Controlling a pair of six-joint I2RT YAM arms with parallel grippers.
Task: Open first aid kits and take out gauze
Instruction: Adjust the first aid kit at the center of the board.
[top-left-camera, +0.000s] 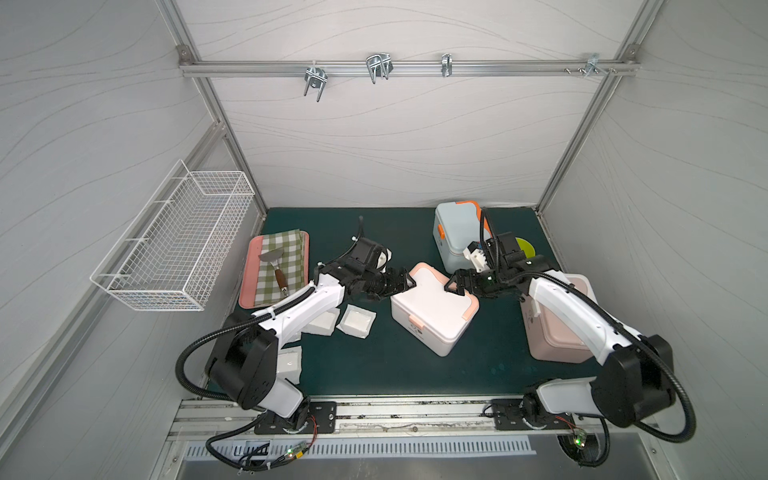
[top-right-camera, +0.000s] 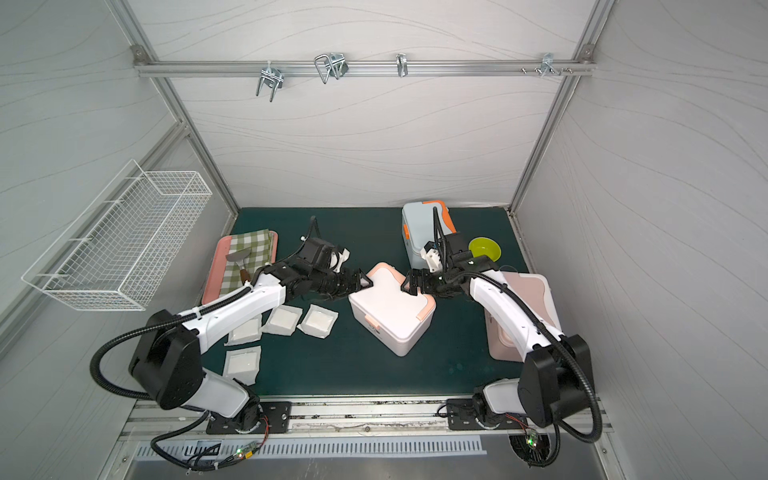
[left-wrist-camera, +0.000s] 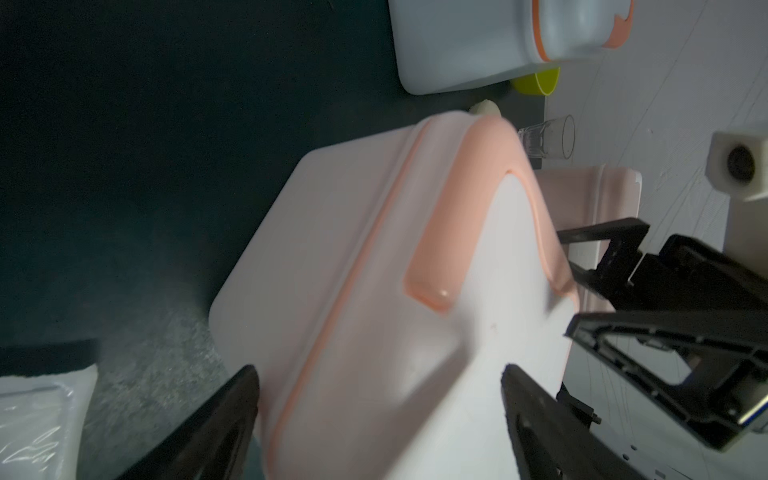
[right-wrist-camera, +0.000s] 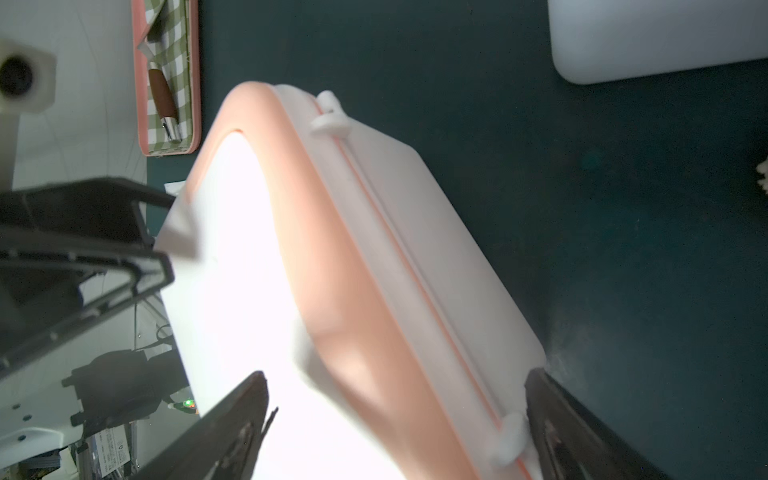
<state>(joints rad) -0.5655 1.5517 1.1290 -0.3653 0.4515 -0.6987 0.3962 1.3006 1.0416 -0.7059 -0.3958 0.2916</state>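
The white first aid kit with peach trim (top-left-camera: 432, 309) (top-right-camera: 390, 311) sits mid-mat with its lid down. My left gripper (top-left-camera: 405, 282) (left-wrist-camera: 380, 399) is open, its jaws either side of the kit's far-left corner (left-wrist-camera: 374, 291). Open as well, my right gripper (top-left-camera: 455, 286) (right-wrist-camera: 395, 399) straddles the peach far-right edge (right-wrist-camera: 332, 249). The light blue kit (top-left-camera: 455, 232) stands behind. Under my right arm lies the pink kit (top-left-camera: 557, 328). Gauze pads (top-left-camera: 356, 322) (top-right-camera: 282, 321) (top-right-camera: 241, 363) lie on the mat by my left arm.
A pink tray (top-left-camera: 249, 274) with checked cloth and a spatula sits at the left. A green bowl (top-left-camera: 525, 247) is behind my right wrist, and a clear glass (left-wrist-camera: 548, 135) stands nearby. A wire basket (top-left-camera: 174, 237) hangs on the left wall.
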